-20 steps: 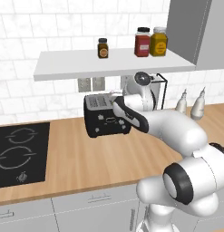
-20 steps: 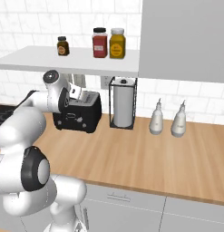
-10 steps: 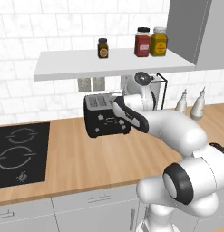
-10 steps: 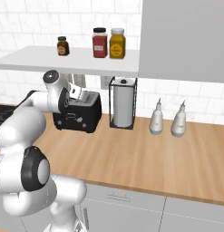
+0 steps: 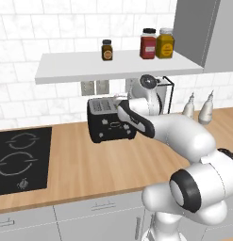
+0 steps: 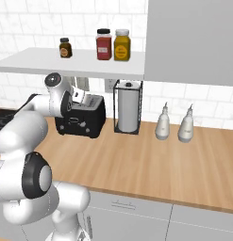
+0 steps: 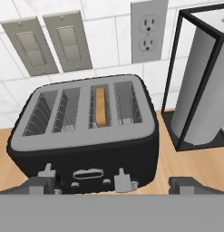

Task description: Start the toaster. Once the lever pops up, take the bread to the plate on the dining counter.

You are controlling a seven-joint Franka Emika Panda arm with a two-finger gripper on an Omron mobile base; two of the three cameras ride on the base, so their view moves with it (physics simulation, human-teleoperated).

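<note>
Toaster (image 7: pixel 86 131) is a black box with a grey slotted top, sitting on the wood worktop (image 5: pixel 89 164) against the tiled wall; the bread (image 7: pixel 100 106) is a tan slice standing down in one of the slots, with two grey levers on the front face. Gripper (image 7: pixel 111 186) hangs just above and in front of the toaster, jaws spread fully wide with nothing between them. Paper towel roll in a black wire holder (image 7: pixel 202 77) is just beside the toaster, wall outlet (image 7: pixel 148 29) and two switch plates (image 7: pixel 47 43) behind it, shelf with three jars (image 5: pixel 146 44) above, two white bottles (image 6: pixel 174 124) farther along, black hob (image 5: pixel 19 157) on the other side.
</note>
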